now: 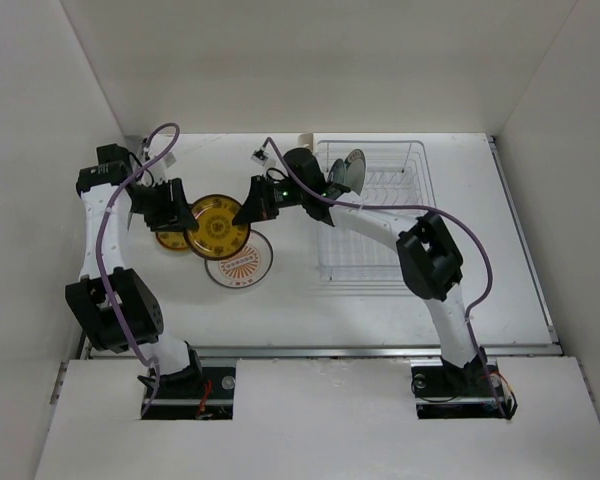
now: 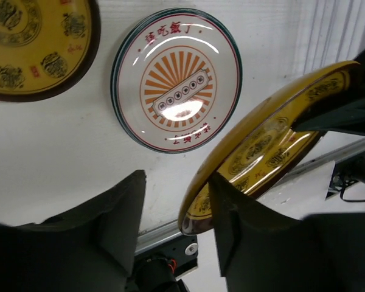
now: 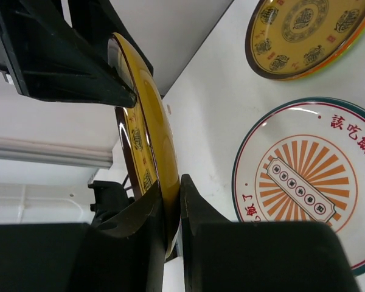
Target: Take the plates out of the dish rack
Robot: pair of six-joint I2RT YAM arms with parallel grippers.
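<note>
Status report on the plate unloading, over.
Right pincer shut on yellow plate, held aloft. Left pincer open, straddling its opposite rim. Plates upright in dish rack. Sunburst plate flat on table close by; nothing blocking.

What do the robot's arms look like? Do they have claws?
The left arm and right arm are white tubes with chunky black joints. A purple cable loops along each one. Each ends in a black claw with two flat fingers: the left claw and the right claw.
</note>
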